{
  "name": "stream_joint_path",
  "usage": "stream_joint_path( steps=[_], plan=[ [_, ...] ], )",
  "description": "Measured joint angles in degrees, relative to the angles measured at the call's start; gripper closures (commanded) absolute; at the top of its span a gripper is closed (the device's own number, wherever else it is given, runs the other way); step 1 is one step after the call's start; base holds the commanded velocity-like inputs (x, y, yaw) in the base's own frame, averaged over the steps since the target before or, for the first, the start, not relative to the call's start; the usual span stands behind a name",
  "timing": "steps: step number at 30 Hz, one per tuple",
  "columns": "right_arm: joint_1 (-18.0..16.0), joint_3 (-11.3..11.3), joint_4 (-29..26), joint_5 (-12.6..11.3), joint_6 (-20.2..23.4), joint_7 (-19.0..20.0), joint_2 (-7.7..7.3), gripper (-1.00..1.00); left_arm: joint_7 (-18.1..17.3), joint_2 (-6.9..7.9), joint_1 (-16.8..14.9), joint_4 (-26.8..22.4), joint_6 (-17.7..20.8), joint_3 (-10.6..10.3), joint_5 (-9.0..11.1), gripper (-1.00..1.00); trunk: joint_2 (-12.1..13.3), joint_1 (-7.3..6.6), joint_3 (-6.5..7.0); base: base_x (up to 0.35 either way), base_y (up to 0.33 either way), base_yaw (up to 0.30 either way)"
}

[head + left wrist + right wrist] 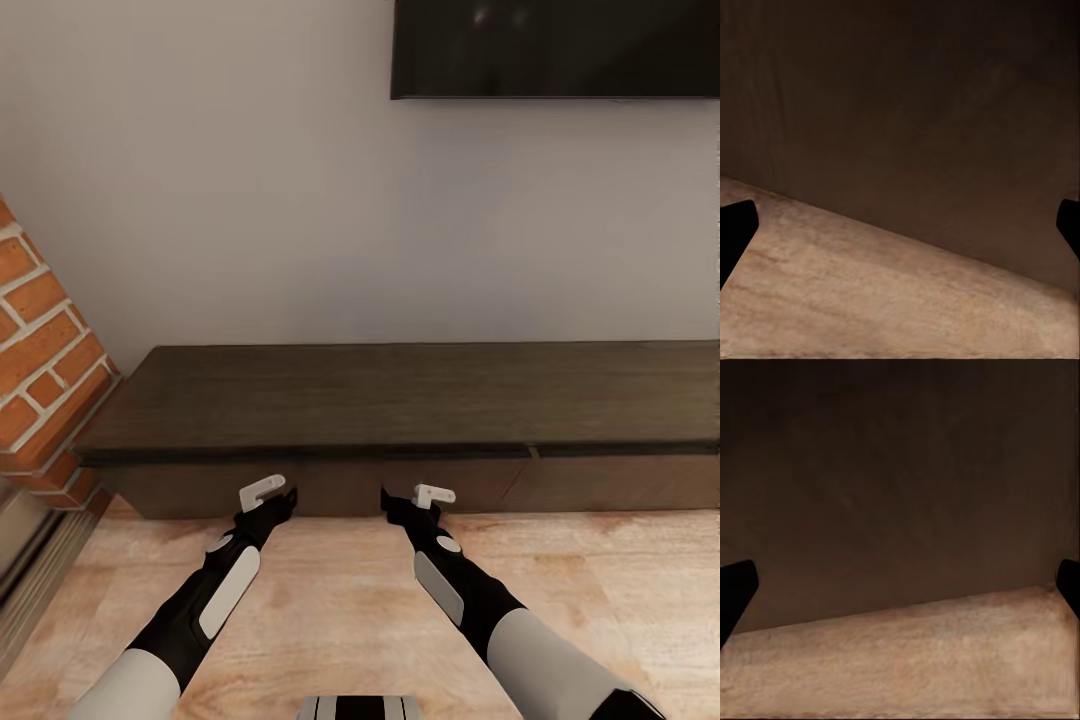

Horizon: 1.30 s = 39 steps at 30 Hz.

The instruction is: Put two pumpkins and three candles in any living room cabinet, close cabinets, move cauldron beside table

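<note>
Cabinet (400,420) runs as one long dark-brown slab across the middle of the head view, its long axis going from the left edge of the frame to the right, flat against the pale wall; both my arms reach up from the bottom of the frame and stop low down against its front.

The left pincer (285,493) sits at lower centre-left, the right pincer (395,497) at lower centre-right; each points straight at the plain drawer fronts, which lie directly ahead and very near, though I cannot say from here whether either touches the wood. In both wrist views the dark front panel covers the upper part of the frame, the pale wooden floor (340,590) the lower part, and a black fingertip shows at either side edge; I read both pincers as spread wide and holding nothing.

No pumpkin, candle or cauldron appears anywhere here, and the cabinet top is bare; every drawer front I can see looks flush and shut. A seam (533,452) shows in the front, right of centre, and the right pincer is the nearer one to it.

My guess is the next move is a pull on a drawer front; with no handles, grip may be poor.

A brick pillar (40,340) stands at the left, a dark screen (555,48) at upper right.
</note>
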Motion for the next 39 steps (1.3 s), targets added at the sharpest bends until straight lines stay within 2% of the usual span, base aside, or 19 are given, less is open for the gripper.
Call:
stream_joint_path(
  steps=[11,29,31,34,37,39],
  plan=[
    [0.00,0.01,0.00,-0.02,0.01,0.00,0.00,-1.00,-0.01,-0.07,0.00,0.00,0.51,0.51,0.86,-1.00,0.00,0.00,0.00,-0.252,0.000,0.000],
    [0.00,0.00,0.00,-0.07,0.33,-0.06,-0.05,-1.00,0.03,-0.12,0.00,-0.47,1.12,0.25,0.72,-1.00,0.00,-0.02,0.00,-0.145,-0.006,0.000],
    [0.00,-0.02,-0.03,-0.12,0.55,-0.18,-0.09,-1.00,0.01,-0.06,0.00,-1.11,3.11,0.49,0.72,-1.00,0.00,-0.03,0.00,-0.011,-0.003,0.000],
    [0.00,-0.21,-0.26,-0.15,0.75,-0.24,-0.23,-1.00,0.14,0.05,-0.01,-4.46,8.35,1.48,0.65,-1.00,0.00,-0.03,0.00,-0.004,-0.001,0.000],
    [0.00,-0.34,-0.40,-0.17,1.60,-0.25,-0.32,-1.00,0.56,0.04,0.01,-9.11,15.37,2.98,0.54,-1.00,0.00,-0.03,0.00,-0.001,0.000,0.000],
    [0.00,-0.42,-0.64,-0.16,2.96,-0.24,-0.37,-1.00,0.73,0.13,0.03,-12.74,21.81,4.86,0.50,-1.00,0.01,-0.06,0.22,0.000,0.000,0.000]
  ],
)
